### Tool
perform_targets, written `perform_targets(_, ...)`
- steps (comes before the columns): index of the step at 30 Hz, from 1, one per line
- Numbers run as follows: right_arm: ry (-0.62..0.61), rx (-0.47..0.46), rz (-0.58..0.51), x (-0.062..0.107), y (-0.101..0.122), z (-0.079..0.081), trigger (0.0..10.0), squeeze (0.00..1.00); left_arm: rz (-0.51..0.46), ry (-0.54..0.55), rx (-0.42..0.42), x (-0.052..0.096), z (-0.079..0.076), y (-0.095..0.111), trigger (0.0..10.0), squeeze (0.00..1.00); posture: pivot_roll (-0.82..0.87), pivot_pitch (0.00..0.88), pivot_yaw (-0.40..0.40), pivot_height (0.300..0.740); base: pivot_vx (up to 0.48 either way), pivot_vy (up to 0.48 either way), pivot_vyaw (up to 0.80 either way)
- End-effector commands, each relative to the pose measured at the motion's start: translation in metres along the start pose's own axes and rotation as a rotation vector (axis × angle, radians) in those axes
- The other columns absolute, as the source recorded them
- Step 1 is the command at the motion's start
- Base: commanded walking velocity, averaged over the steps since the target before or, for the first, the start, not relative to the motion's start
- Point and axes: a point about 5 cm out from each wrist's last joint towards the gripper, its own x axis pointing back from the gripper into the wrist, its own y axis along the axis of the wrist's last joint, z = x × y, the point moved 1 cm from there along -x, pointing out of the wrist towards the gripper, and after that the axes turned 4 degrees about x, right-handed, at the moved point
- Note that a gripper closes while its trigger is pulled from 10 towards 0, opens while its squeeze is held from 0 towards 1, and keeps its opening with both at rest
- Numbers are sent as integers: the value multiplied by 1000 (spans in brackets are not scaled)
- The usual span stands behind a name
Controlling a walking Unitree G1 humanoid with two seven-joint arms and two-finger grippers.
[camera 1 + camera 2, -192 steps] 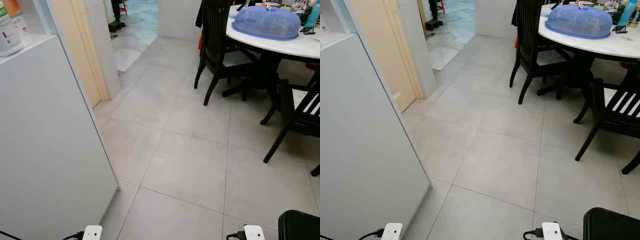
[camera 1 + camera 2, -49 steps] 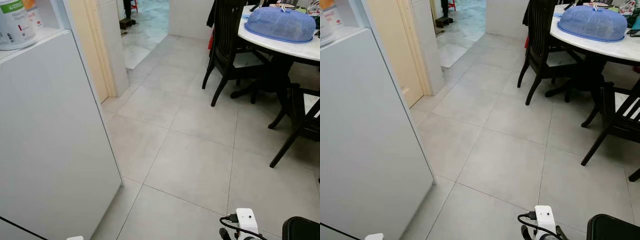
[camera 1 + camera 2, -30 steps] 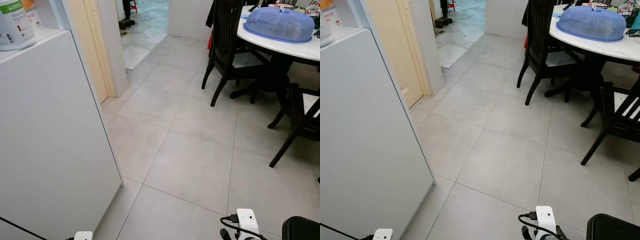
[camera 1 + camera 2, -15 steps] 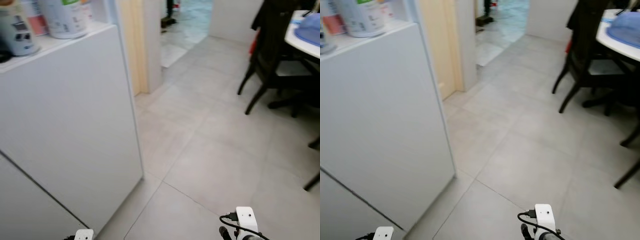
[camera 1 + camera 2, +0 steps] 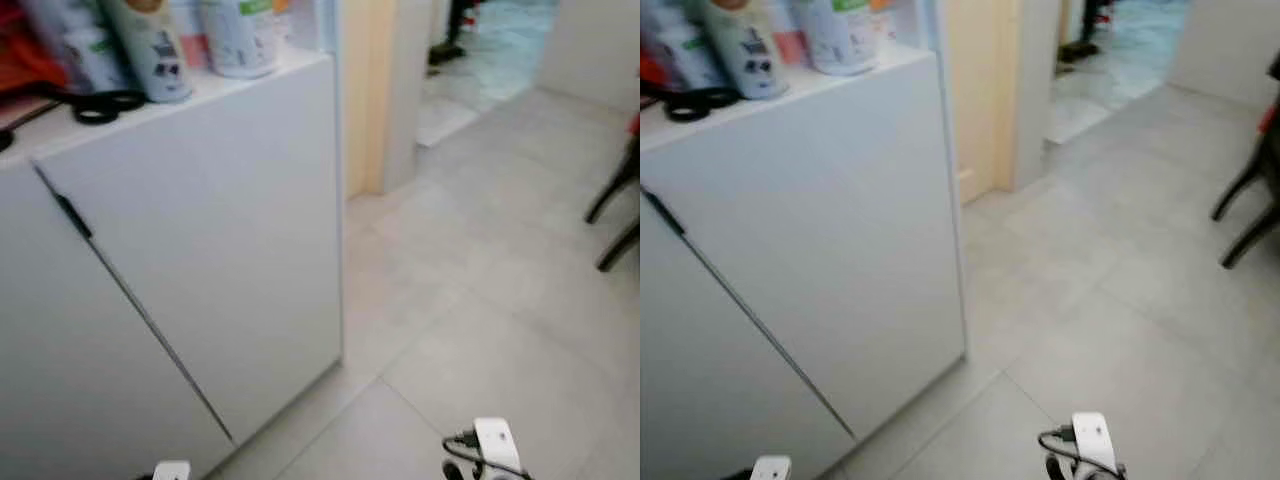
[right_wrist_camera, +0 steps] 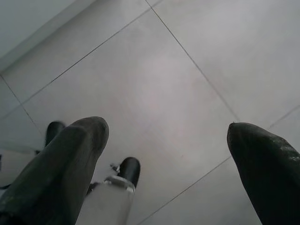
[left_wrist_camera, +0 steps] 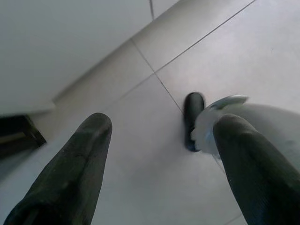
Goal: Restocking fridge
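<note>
White cabinet on the left of the head views: flat matte panels, a dark diagonal seam between two doors, a short dark handle strip near the seam's upper end. Right edge of the nearer panel ends just above the grey tiled floor. Whole head frame motion-blurred.

On top of the cabinet: a white canister with green label near the right corner, a white bottle with dark print just beside it, more bottles behind, cut off by the frame top. Black scissors lying flat near the front edge. Something red-orange at far left, too blurred to identify. Labels unreadable.

Beyond the cabinet: a cream door frame, then a doorway onto a lighter marbled floor. Dark chair legs at the right edge, mostly cut off.

Left end effector: fingers spread wide, holding nothing, pointing down at floor tiles beside the cabinet's white base. Robot's own foot and silver leg between the fingers.

Right end effector: fingers likewise wide apart, empty, over bare tile; robot's feet beyond.

Both wrists barely visible as white blocks at the bottom edge of the head views.
</note>
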Motion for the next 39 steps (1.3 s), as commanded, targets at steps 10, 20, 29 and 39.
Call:
perform_targets(10,22,3,-15,-2,7,7,10000,0,9,16,13,1,4,-4,10000,0,0,0,-15,740,0,0,800)
perform_targets(20,23,4,-9,-2,7,7,10000,0,12,25,24,1,5,-4,10000,0,3,0,-17,740,0,0,800)
perform_targets(29,25,2,-6,-2,7,7,10000,0,11,24,26,1,5,-3,10000,0,-2,0,-16,740,0,0,800)
perform_targets(39,23,-32,-7,-2,7,8,10000,0,12,26,26,1,5,-4,10000,0,2,0,-17,740,0,0,418)
